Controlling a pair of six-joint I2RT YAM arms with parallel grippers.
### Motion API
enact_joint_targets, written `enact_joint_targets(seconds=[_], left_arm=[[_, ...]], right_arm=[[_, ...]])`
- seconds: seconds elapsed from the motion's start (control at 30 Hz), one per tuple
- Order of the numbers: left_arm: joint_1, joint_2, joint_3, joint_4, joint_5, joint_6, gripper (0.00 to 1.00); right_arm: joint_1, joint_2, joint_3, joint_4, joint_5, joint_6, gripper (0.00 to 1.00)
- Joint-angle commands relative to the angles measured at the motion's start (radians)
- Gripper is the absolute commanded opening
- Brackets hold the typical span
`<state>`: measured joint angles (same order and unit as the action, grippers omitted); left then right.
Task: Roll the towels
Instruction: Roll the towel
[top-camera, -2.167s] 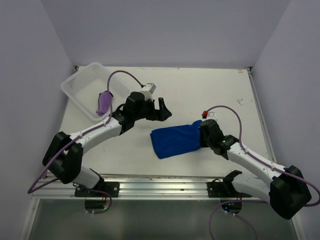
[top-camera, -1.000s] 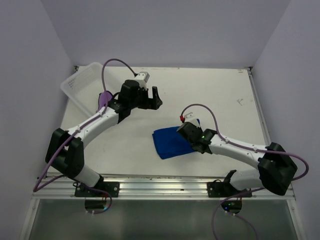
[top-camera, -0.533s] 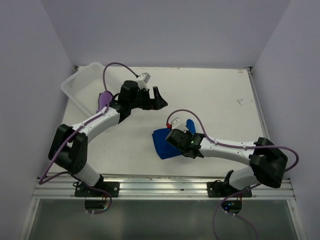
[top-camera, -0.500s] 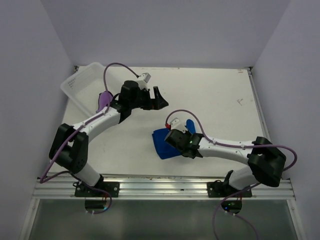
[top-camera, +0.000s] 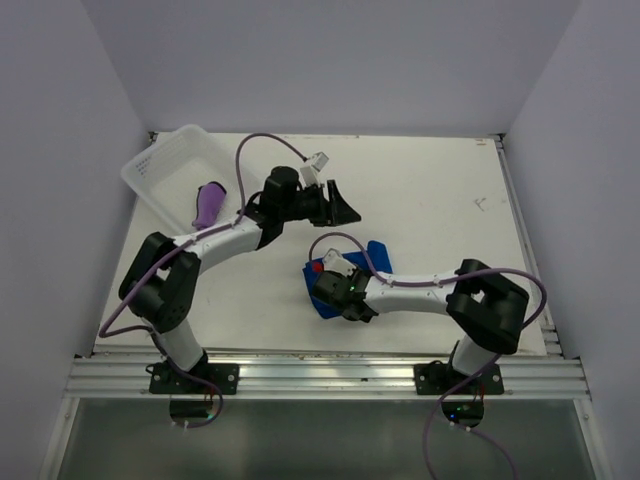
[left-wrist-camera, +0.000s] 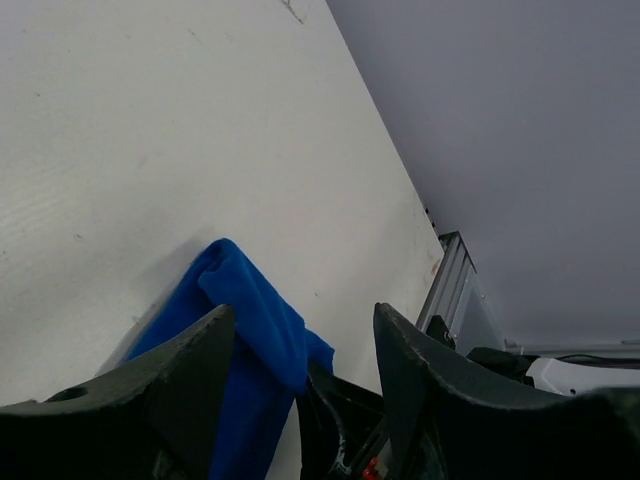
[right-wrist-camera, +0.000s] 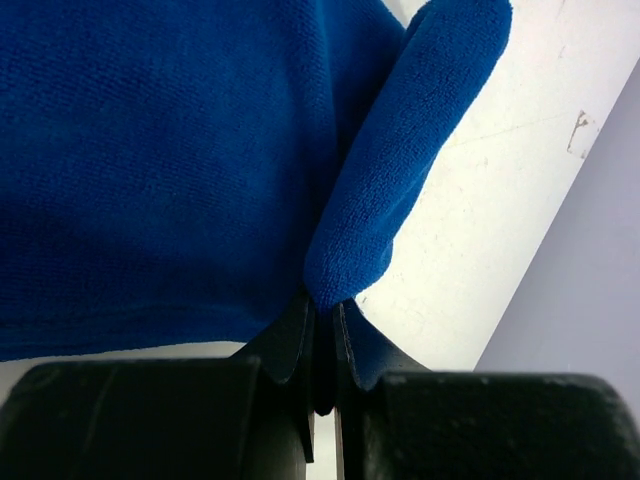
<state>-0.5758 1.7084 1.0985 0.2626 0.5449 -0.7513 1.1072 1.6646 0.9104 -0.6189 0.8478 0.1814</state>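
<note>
The royal blue towel (top-camera: 378, 253) lies bunched near the table's middle, partly folded over itself. My right gripper (top-camera: 325, 288) sits low on its right part, shut on a fold of it. In the right wrist view the jaws (right-wrist-camera: 325, 305) pinch a rolled blue edge (right-wrist-camera: 400, 170). My left gripper (top-camera: 345, 207) hovers just behind the blue towel, open, nothing between its fingers (left-wrist-camera: 195, 365); the blue towel (left-wrist-camera: 250, 320) shows below them. The purple towel (top-camera: 210, 203) lies rolled at the white basket's edge.
A white plastic basket (top-camera: 160, 165) stands tilted at the back left corner. Both arms' purple cables arch over the table. Grey walls close in the left, back and right sides. A metal rail (top-camera: 320, 370) runs along the near edge.
My right gripper has dragged the blue towel's edge leftward, folding the cloth over itself. My left gripper has swung right toward the blue towel and its jaws have narrowed somewhat.
</note>
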Motion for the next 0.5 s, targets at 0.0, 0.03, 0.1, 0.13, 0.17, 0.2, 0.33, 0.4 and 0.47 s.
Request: enact_joint_targets(seconds=[0.0, 0.03, 0.1, 0.13, 0.17, 0.2, 0.33, 0.4, 0.47], left_arm=[[-0.009, 0.039, 0.067, 0.101, 0.073, -0.033, 0.60], [-0.013, 0.045, 0.081, 0.104, 0.079, -0.034, 0.55], [-0.033, 0.074, 0.099, 0.110, 0.090, -0.023, 0.42], [-0.039, 0.086, 0.119, 0.110, 0.104, -0.023, 0.40], [-0.044, 0.115, 0.129, 0.116, 0.119, -0.028, 0.35], [-0.050, 0.128, 0.132, 0.150, 0.133, -0.046, 0.25], [-0.061, 0.177, 0.117, 0.260, 0.202, -0.105, 0.10], [-0.068, 0.203, 0.116, 0.314, 0.214, -0.121, 0.02], [-0.081, 0.238, 0.130, 0.339, 0.245, -0.128, 0.00]], right_arm=[[0.009, 0.027, 0.032, -0.012, 0.036, -0.036, 0.00], [0.008, 0.038, 0.030, -0.004, 0.037, -0.040, 0.00], [0.010, 0.050, 0.030, 0.001, 0.034, -0.051, 0.00], [0.010, 0.056, 0.033, -0.001, 0.034, -0.051, 0.00], [0.011, 0.070, 0.035, -0.004, 0.030, -0.053, 0.00], [0.011, 0.076, 0.039, -0.004, 0.027, -0.054, 0.00], [0.013, 0.109, 0.051, -0.012, 0.022, -0.056, 0.00], [0.013, 0.121, 0.051, -0.015, 0.020, -0.060, 0.00], [0.013, 0.126, 0.054, -0.015, 0.017, -0.062, 0.00]])
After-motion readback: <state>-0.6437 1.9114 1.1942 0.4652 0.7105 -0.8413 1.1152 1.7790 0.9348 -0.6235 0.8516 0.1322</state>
